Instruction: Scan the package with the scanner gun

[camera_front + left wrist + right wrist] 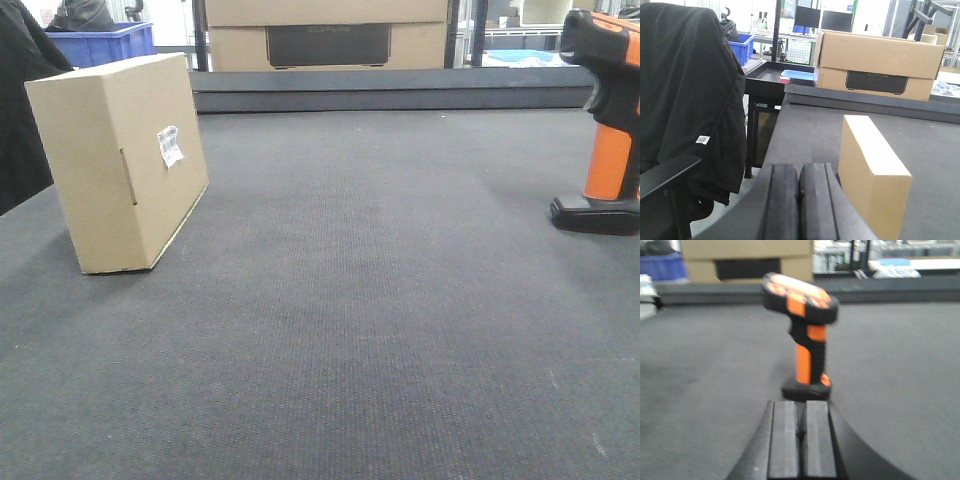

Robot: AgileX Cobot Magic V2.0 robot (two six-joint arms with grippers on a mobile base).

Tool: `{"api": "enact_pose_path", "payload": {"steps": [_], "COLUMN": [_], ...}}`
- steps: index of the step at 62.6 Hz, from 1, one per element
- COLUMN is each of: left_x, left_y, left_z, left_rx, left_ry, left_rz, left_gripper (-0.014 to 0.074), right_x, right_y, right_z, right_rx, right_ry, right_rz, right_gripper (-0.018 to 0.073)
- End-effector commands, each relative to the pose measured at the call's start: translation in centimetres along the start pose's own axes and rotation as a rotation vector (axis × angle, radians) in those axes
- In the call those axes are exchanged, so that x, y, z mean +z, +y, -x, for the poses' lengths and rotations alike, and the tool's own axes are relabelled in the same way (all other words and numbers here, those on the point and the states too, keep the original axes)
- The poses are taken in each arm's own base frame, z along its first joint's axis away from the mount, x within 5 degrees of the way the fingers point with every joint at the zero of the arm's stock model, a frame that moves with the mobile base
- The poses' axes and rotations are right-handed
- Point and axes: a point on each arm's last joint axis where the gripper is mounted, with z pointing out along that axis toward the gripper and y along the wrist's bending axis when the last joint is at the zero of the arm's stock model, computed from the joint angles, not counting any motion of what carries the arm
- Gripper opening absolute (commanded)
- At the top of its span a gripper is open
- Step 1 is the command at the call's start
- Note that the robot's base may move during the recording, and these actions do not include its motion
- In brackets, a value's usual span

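The package (115, 160), a plain brown cardboard box with a small white label (170, 146), stands on edge at the left of the dark grey table (370, 300). In the left wrist view the package (870, 170) rises just right of my left gripper (799, 172), which is shut with nothing in it. The scanner gun (605, 125), black head and orange handle on a black base, stands upright at the right edge. My right gripper (801, 407) is shut and empty, directly in front of the scanner gun (805, 335) and short of its base.
A large brown carton with a dark panel (325, 35) sits on a raised ledge at the table's far side. A chair draped with a black jacket (687, 105) stands off the table's left edge, with a blue bin (100, 42) behind.
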Motion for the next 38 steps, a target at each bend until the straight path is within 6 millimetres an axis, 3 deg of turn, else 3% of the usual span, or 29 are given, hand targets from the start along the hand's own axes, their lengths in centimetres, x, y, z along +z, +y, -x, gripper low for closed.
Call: {"api": "enact_pose_path", "payload": {"steps": [1,38], "left_x": [-0.1,-0.1], "left_y": [0.0,0.0], "left_z": [0.1,0.1], "left_rx": [0.004,0.004], "left_ry": [-0.017,-0.021], "left_rz": [-0.004,-0.005], "left_gripper": [-0.0111,-0.0111], "right_x": [-0.1,-1.1], "right_y": [-0.2,-0.1], "right_z": [0.3,0.1], "right_rx": [-0.016,-0.002], "right_ry": [-0.087,-0.105], "right_rz": [-0.024,-0.014], "right_gripper": [-0.0165,-0.0165]}}
